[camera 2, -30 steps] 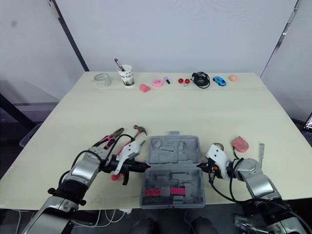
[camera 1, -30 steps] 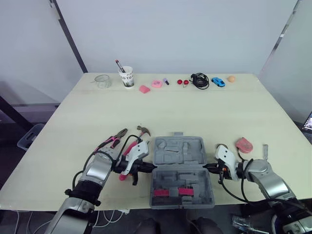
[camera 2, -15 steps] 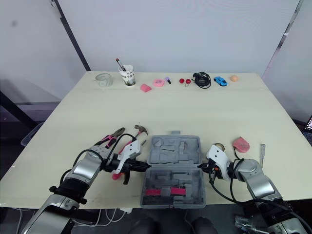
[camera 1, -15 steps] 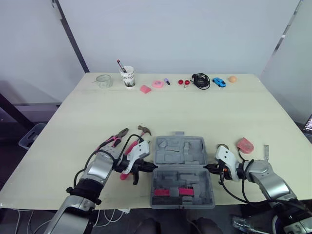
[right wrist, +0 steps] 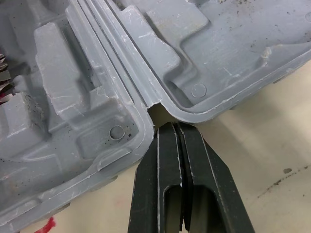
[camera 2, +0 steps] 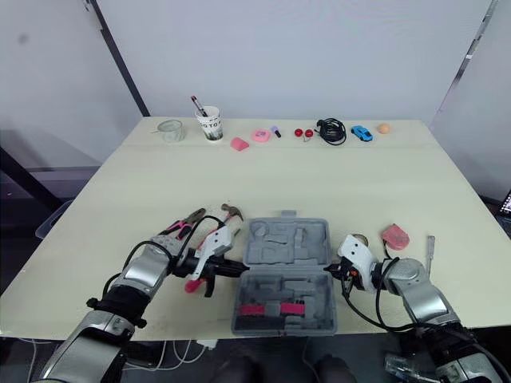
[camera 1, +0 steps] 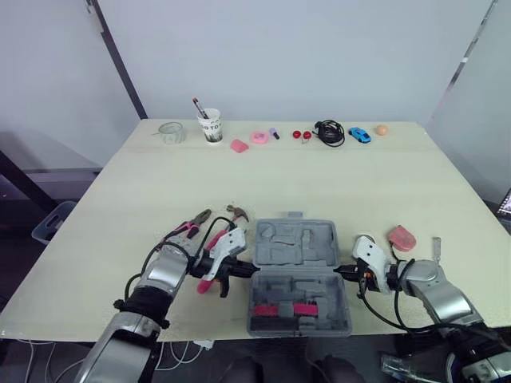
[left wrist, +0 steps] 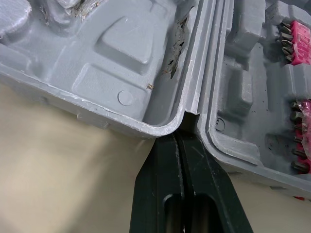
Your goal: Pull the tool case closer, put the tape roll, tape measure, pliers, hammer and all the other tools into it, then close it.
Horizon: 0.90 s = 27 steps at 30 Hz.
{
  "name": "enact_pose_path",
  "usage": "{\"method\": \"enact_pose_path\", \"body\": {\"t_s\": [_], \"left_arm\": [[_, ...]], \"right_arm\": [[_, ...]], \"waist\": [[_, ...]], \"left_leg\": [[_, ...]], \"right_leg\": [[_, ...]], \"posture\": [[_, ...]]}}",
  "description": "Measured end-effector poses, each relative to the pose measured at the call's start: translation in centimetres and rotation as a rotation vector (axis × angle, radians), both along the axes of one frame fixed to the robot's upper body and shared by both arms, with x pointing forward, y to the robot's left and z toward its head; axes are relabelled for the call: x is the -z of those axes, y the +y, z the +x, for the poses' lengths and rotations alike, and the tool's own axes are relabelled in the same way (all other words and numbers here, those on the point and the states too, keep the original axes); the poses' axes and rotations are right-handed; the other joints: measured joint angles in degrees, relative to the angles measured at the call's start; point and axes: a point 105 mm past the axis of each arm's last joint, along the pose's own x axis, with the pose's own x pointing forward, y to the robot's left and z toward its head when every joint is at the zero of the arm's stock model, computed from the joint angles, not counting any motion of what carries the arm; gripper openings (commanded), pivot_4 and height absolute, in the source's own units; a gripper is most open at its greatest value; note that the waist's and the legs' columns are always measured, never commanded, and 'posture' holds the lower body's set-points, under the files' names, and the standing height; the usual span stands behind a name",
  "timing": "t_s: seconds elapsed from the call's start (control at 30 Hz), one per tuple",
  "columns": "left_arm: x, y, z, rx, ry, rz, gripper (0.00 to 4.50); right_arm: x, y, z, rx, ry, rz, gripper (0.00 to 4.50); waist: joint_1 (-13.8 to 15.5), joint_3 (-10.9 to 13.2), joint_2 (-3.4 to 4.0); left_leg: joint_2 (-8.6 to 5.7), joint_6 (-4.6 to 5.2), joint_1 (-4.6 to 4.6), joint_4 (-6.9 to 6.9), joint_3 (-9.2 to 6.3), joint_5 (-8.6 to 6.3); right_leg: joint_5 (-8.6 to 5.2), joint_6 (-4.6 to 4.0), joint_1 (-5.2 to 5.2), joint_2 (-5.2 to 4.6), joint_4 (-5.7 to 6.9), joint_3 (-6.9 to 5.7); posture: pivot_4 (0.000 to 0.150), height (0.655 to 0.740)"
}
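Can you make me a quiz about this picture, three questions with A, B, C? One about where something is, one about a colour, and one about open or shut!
1. Where does the paper cup stand?
A. at the far edge of the table
B. on a chair
C. on the floor

2. What colour is the toy car?
A. yellow
B. blue
C. green

3. How is the tool case?
A. shut
B. lying open
C. standing on its end

Answers: 1 A, it stands at the far edge, farthest from the robot. 2 B, its body is bright blue. 3 B, both grey halves lie flat and show their insides.
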Motion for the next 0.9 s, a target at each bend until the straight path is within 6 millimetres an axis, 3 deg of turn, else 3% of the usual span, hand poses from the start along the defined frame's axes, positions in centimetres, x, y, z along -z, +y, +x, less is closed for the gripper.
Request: {"method": "enact_pose_path", "body": {"t_s": [0.9], "left_arm": [[0.3,0.3,-3.3,0.122,0.092,0.069,0.05]], "right_arm": [[0.2,0.1,-2.2,-0.085,0.1,-0.001,0.0]], "waist": [[-0.2,0.0,0.0]], "left_leg": [[0.02,0.0,0.0,-0.01,0.01,0.0]], "right_leg": [[-0.01,-0.01,-0.01,0.02,-0.01,0.04]], "posture": [[0.15,0.74]]}}
